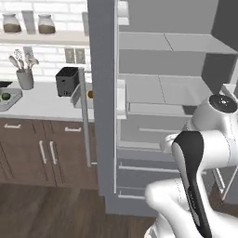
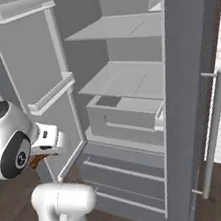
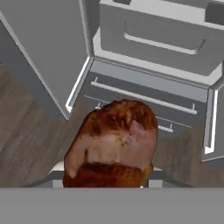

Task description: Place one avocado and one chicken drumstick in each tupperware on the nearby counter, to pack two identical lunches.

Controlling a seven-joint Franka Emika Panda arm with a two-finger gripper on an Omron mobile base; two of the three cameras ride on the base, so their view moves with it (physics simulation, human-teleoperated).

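In the hand view a chicken drumstick [image 3: 111, 144] sits right in front of the camera, bulbous end up, glossy red-brown w/ a pale patch; it hides the fingertips, so the claw appears pinched on it, though the jaws themselves can't be seen; behind it lie the wood floor [image 3: 26, 131] and the lower drawers of the open fridge [image 3: 148, 87].

In the right base view the gripper [image 2: 41, 156] hangs low at the left, beside the fridge's left door [image 2: 28, 59], a bit of red-brown meat poking out under the white hand; the fridge interior has bare grey shelves and a drawer pulled partly out.

In the left base view the arm fills the lower right, in front of the fridge; the counter [image 1: 42, 104] runs along the left over dark brown cabinets [image 1: 42, 148]; one tupperware [image 1: 10, 99] rests at its far left w/ a dark green avocado [image 1: 5, 96] inside; a second tupperware [image 1: 81, 95] sits near the fridge door edge, partly hidden by the door handle, w/ a brownish round thing in it, too small to tell what; a black toaster [image 1: 67, 81] stands between the two trays, a utensil holder [image 1: 24, 76] further left; jars on the wall shelf [image 1: 42, 37] above.
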